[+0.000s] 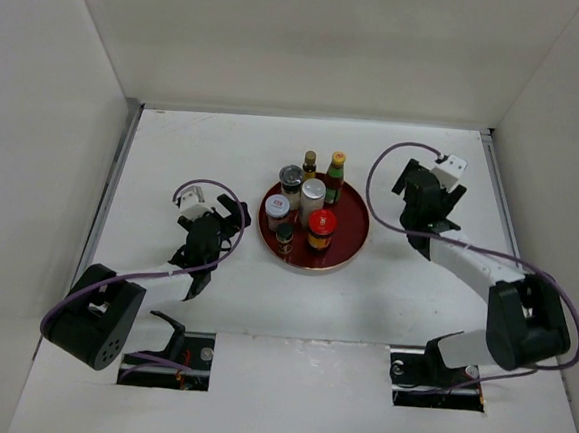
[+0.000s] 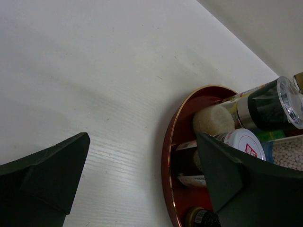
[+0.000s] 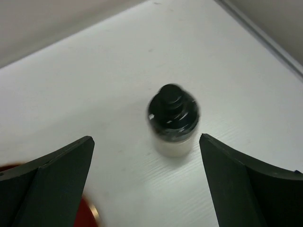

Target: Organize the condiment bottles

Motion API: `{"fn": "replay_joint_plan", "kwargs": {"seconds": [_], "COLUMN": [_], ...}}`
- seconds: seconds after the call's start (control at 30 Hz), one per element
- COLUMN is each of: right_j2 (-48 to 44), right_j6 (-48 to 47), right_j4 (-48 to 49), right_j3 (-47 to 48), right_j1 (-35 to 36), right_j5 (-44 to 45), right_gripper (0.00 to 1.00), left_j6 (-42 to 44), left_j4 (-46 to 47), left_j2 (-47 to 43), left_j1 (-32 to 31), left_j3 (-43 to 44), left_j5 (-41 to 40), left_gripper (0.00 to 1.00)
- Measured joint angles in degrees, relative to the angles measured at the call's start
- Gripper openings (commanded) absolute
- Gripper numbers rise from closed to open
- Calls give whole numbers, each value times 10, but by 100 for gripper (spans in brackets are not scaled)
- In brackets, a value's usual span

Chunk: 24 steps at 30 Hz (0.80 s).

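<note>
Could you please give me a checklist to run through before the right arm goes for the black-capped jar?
1. Right gripper open: ok.
2. Black-capped jar upright on the table, ahead of the open jaws: ok.
3. Nothing touching the jar: ok.
4. Left gripper open, empty, beside the red tray: ok.
5. Bare spot on the tray's right side: ok.
6. Jar's cap screwed tight: cannot tell.

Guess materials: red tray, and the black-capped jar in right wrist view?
Red tray: glossy lacquer-like finish, thin gold edge line; plastic or wood underneath, can't tell. Black-capped jar: cap looks like shiny moulded plastic; body whitish, glass or plastic, too blurred to say.
</note>
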Motion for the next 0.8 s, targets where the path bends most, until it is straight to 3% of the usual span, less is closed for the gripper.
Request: {"fn": "replay_joint_plan", "kwargs": {"seconds": [0.27,0.53,0.6,0.8], "right_j2": [130,170,169,96], "right_j6": [-13,-14,-13,-8], "right_j4": [-16,-12,-12,-43], "right_j3": [78,93,93,61], "right_j1": [-92,-103,-103,-86], "right_j5": [-55,-89,-93,-103], "right_gripper": [100,51,47,48], "left_j6": [0,0,0,0], "left_j4": [0,0,0,-2], "left_j2": [0,0,0,0], "left_j1": [-1,-1,-1,-1], "left_j3": [0,0,0,0], "left_j5": [0,0,0,-12], "left_gripper": [100,100,100,100]}}
